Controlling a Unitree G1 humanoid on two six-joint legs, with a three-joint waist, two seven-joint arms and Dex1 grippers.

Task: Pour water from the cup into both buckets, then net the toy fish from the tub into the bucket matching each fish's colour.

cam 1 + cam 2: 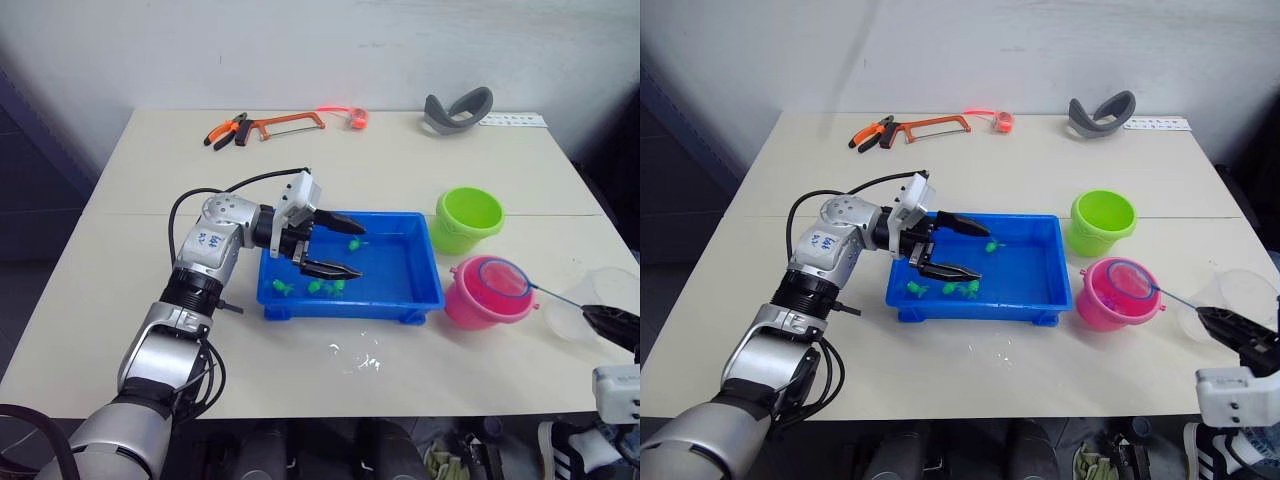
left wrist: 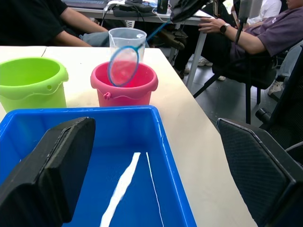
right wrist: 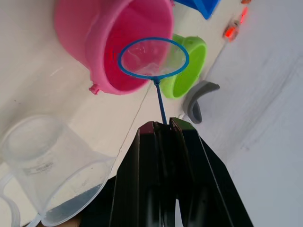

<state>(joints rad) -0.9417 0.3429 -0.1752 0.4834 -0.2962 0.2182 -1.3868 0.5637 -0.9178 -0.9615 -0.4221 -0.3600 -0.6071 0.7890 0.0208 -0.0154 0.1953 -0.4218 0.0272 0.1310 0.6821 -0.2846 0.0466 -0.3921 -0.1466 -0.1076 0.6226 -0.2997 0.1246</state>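
The blue tub (image 1: 420,297) lies mid-table with several green toy fish (image 1: 322,287) in it. My left gripper (image 1: 350,246) hovers open over the tub's left half, nothing between its fingers. To the tub's right stand the lime green bucket (image 1: 467,219) and the pink bucket (image 1: 478,302). My right gripper (image 3: 162,126) is shut on the net's thin handle, and the blue-rimmed hoop (image 1: 503,276) hangs just over the pink bucket's mouth. The clear cup (image 1: 597,300) stands at the table's right edge, beside my right gripper.
At the table's far edge lie orange pliers (image 1: 226,130), an orange hacksaw (image 1: 286,124), a small orange item (image 1: 356,117) and a grey curved object (image 1: 457,109). Spilled water (image 1: 357,355) glistens in front of the tub. People sit beyond the table's right side (image 2: 246,38).
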